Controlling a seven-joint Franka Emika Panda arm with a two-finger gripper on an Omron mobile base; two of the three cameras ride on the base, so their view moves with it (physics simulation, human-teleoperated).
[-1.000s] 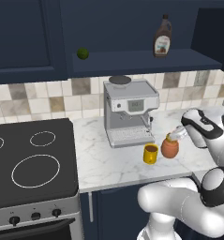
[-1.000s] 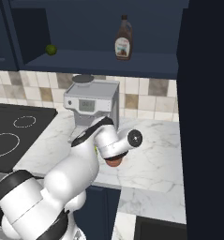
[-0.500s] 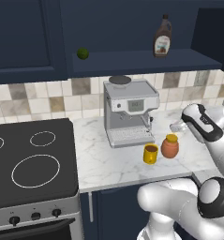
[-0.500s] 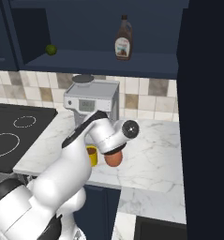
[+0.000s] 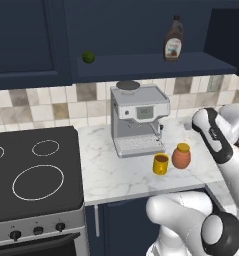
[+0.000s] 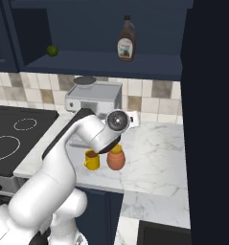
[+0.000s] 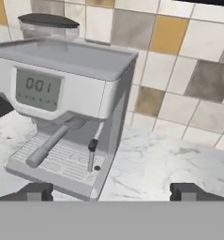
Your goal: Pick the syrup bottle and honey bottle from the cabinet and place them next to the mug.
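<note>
The syrup bottle (image 5: 173, 45) (image 6: 126, 45) stands upright on the open shelf of the navy wall cabinet (image 5: 146, 66). On the marble counter the orange honey bottle (image 5: 181, 156) (image 6: 116, 158) stands upright just right of the yellow mug (image 5: 161, 164) (image 6: 91, 160), almost touching it. My gripper (image 7: 111, 192) (image 6: 133, 117) is open and holds nothing. It hangs above the counter, up and behind the honey bottle, and faces the coffee machine. Both fingertips (image 7: 36, 191) sit wide apart.
A grey coffee machine (image 5: 138, 117) (image 7: 62, 89) stands behind the mug against the tiled wall. A small green lime (image 5: 88, 56) lies on the shelf's left part. A black stove (image 5: 31, 170) takes up the left. A tall dark panel (image 6: 214, 119) borders the counter's right.
My gripper has let go of the honey bottle and risen up and back from it. The honey bottle stays standing beside the mug.
</note>
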